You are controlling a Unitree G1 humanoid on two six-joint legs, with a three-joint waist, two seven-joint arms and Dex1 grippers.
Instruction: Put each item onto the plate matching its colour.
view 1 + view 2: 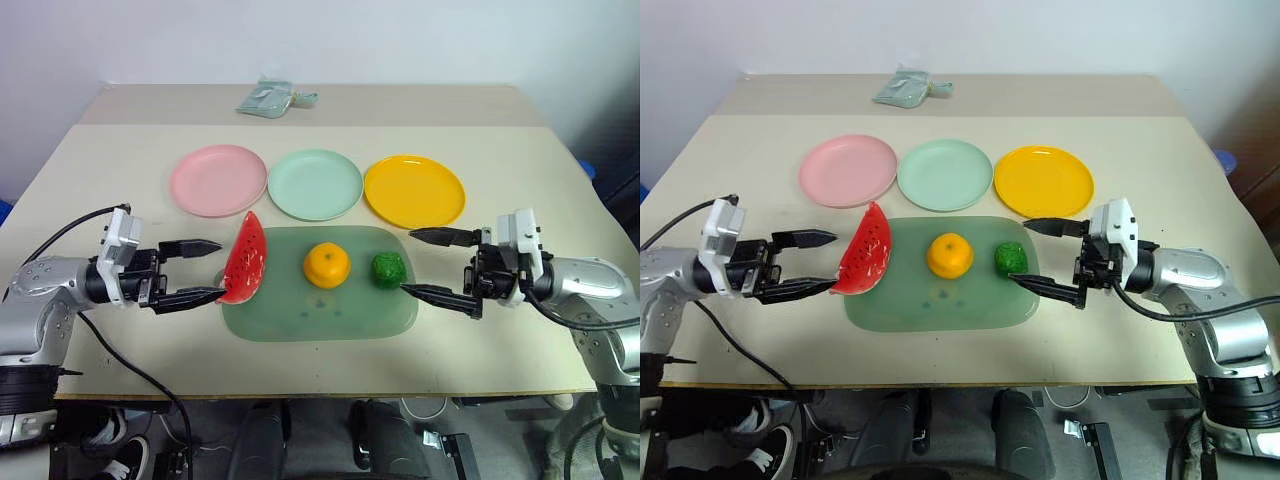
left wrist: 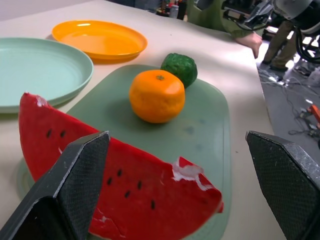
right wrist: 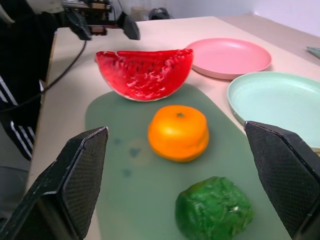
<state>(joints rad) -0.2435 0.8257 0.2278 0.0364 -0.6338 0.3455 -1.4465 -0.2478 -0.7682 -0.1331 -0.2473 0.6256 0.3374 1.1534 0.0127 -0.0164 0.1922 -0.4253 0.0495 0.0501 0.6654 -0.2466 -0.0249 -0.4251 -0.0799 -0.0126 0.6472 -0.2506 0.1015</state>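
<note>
Left end effector (image 1: 205, 271), fingers spread wide, faces the watermelon wedge (image 1: 245, 259) at the cutting board's (image 1: 318, 312) left end.
Right end effector (image 1: 432, 264), equally agape, sits just off the board's right edge, nearest the dark-green vegetable (image 1: 388, 268); the wedge runs front-to-back.

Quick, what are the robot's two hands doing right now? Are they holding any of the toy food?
Left end effector: open, holding nothing, beside the watermelon.
Right end effector: open, holding nothing, beside the green vegetable.
</note>
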